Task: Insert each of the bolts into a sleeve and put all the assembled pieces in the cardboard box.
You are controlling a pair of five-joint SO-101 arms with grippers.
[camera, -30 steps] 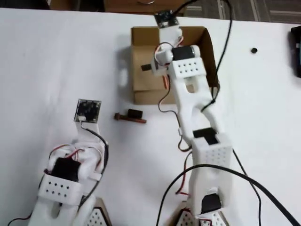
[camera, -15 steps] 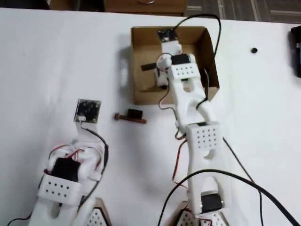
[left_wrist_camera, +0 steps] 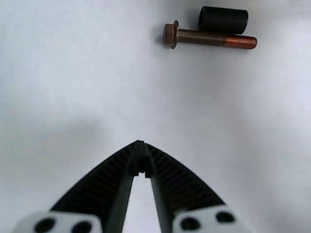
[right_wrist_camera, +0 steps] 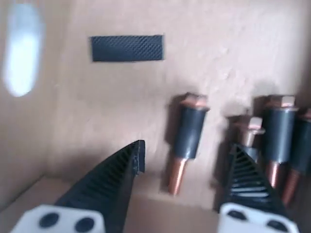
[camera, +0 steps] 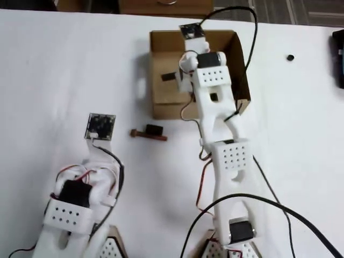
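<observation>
Several assembled pieces [right_wrist_camera: 188, 130] lie on the floor of the cardboard box [camera: 161, 40], each with its bolt through a dark sleeve. One sits directly between the fingers of the right gripper [right_wrist_camera: 187, 148]. The others lie just outside one finger and are partly hidden by it, so I cannot tell the exact count. Those fingers stand wide apart and hold nothing, so this delivery looks finished.

One pair is left. A bare bolt [left_wrist_camera: 209, 38] and a loose sleeve [left_wrist_camera: 223, 19] lie just beside each other on the table [left_wrist_camera: 58, 73], well ahead of the left gripper [left_wrist_camera: 140, 145], whose fingers are closed together on nothing. That bolt likely needs inserting, then boxing.

A black patch [right_wrist_camera: 127, 48] marks the cardboard beyond the right fingertips, and a small dark object [camera: 290, 57] lies far from both grippers. The box's near wall stands between the last pair and the pieces inside.
</observation>
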